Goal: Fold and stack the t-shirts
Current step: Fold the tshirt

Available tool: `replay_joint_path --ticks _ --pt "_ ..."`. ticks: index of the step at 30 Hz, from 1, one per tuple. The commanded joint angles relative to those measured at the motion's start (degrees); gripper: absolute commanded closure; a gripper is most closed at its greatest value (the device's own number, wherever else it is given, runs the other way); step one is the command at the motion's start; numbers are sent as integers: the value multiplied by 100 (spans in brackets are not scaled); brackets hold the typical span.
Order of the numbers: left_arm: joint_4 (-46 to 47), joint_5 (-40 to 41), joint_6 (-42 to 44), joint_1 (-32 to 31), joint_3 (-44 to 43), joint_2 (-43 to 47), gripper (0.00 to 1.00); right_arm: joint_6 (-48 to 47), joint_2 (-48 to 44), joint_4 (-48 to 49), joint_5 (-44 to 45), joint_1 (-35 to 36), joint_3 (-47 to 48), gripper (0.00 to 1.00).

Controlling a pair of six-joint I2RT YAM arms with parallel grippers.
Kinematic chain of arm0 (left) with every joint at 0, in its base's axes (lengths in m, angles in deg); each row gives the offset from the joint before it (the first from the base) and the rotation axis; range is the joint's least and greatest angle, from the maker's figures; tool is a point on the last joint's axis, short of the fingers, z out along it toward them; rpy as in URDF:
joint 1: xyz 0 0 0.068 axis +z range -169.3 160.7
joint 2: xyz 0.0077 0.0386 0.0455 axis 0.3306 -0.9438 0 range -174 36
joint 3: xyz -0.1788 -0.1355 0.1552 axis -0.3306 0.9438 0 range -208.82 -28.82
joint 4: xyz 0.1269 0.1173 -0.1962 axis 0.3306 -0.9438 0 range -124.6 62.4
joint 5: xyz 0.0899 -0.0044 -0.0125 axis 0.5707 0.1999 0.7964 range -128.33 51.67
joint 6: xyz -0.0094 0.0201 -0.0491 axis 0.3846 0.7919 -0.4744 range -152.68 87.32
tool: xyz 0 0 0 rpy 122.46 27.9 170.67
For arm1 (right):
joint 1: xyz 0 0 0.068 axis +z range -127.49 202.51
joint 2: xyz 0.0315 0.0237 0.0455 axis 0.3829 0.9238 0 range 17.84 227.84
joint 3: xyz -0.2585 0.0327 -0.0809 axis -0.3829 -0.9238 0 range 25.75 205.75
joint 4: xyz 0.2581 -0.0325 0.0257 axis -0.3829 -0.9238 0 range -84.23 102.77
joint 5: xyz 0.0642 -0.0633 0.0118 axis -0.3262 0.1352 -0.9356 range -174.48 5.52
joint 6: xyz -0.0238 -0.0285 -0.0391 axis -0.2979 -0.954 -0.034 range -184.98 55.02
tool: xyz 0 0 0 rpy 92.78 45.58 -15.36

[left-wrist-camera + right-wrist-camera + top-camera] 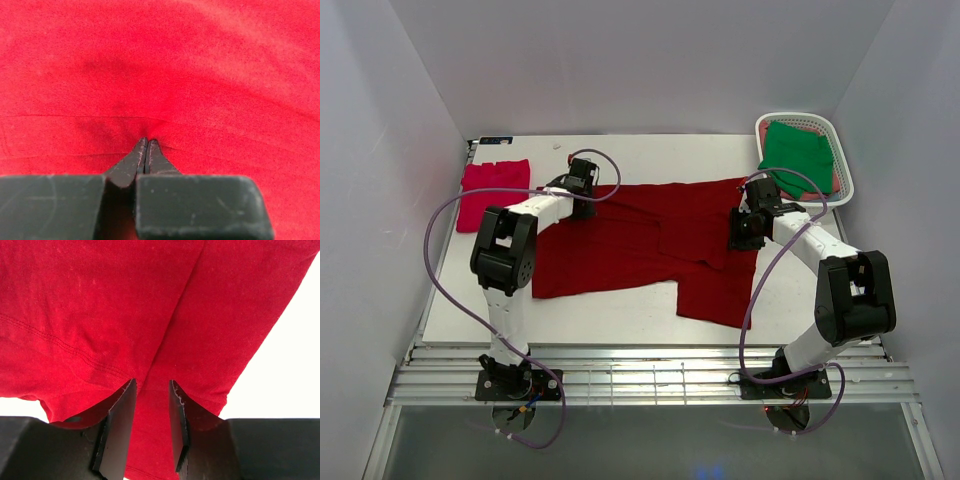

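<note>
A large dark red t-shirt (650, 245) lies spread across the middle of the white table (610, 312). My left gripper (582, 205) sits at the shirt's far left edge. In the left wrist view its jaws (146, 140) are shut, and the red cloth (165, 75) puckers into the tips. My right gripper (745, 235) hovers just above the shirt's right part. The right wrist view shows that gripper (152, 382) open, with red cloth (125, 300) lying under and between the fingers. A folded pinkish-red t-shirt (495, 192) lies at the back left. A green t-shirt (798, 150) sits in the basket.
The white slotted basket (800, 117) stands at the back right corner, with pink cloth showing under the green one. White walls close in the table on three sides. A ribbed metal rail (650, 375) runs along the near edge by the arm bases.
</note>
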Motion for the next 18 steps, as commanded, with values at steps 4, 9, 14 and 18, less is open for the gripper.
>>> replay_joint_path --ticks 4,9,14,18 --pt "7 106 -1 -55 344 747 96 35 79 139 -156 14 41 62" --pt "-2 80 -177 -81 634 1001 96 36 115 112 -173 23 93 62" --pt "-19 1 -133 -108 687 1038 95 35 141 104 -182 23 67 62" --pt "-203 -114 -115 -116 608 774 86 44 167 95 -217 41 67 61"
